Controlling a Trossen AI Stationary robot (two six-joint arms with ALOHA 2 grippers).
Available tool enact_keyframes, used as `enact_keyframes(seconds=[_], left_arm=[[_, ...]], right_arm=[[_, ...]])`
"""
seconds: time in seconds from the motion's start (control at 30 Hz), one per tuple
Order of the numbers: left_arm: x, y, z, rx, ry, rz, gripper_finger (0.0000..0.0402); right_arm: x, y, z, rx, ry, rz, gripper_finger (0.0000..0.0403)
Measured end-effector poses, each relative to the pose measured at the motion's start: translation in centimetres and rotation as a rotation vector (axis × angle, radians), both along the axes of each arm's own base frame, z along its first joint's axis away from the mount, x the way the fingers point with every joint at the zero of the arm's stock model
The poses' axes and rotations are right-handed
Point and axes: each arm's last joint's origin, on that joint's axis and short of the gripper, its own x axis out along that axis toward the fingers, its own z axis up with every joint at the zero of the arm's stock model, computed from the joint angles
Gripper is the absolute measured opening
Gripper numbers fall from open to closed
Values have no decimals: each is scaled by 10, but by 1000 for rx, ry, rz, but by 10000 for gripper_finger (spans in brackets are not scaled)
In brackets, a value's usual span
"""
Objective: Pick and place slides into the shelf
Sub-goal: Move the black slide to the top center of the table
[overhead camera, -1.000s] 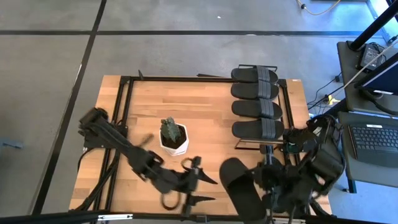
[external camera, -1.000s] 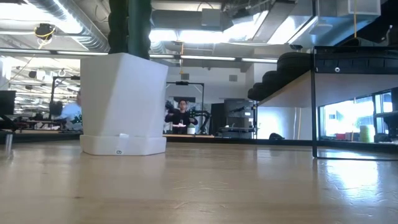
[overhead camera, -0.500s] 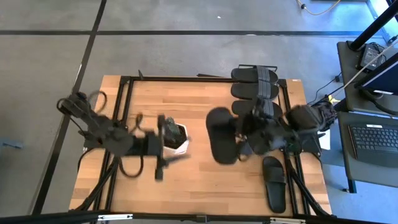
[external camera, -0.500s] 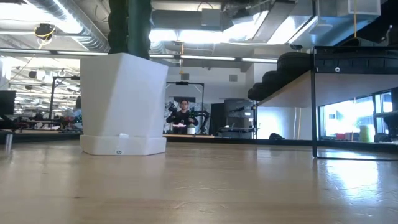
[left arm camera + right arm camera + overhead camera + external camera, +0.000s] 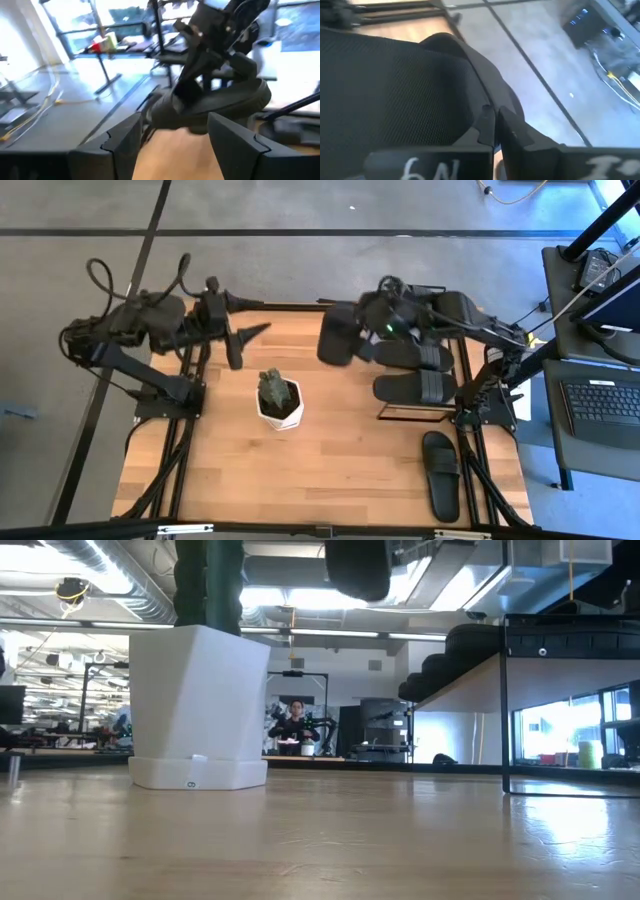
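Observation:
My right gripper (image 5: 372,328) is shut on a black slide (image 5: 338,335), high over the table's far middle; the low view shows that slide (image 5: 358,565) at its top edge. More slides (image 5: 418,387) lie side by side on the shelf (image 5: 462,688) at the far right, partly under my right arm. One slide (image 5: 441,473) lies sole-down on the table at the near right. My left gripper (image 5: 243,337) is open and holds nothing above the far left, pointing toward the held slide (image 5: 215,102). My right gripper pinches the slide's edge (image 5: 479,107) between its two shut fingers (image 5: 512,131). Whether that edge is strap or sole, I cannot tell. The fingers come slanting down from the table's right. The slide hangs lifted clear of the table, out to the left of the fingers.
A white pot with a small green plant (image 5: 278,402) stands mid-table, between the arms. The table's black frame rails (image 5: 200,360) run along its left and right sides. Bare wood (image 5: 340,460) lies toward the near edge.
My right gripper has carried the slide from the table's near right across to the far middle, staying shut on it and rising a little. My left gripper has swung from the near edge up to the far left, staying open and tipping up toward level.

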Motion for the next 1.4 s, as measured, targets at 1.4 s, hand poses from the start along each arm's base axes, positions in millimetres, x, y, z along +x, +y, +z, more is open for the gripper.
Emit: enact_keyframes(seconds=[1.4], left_arm=[[-16,114,-175,-154,137,296,218]], right_arm=[[71,-110,-235,91,-62,-142,12]])
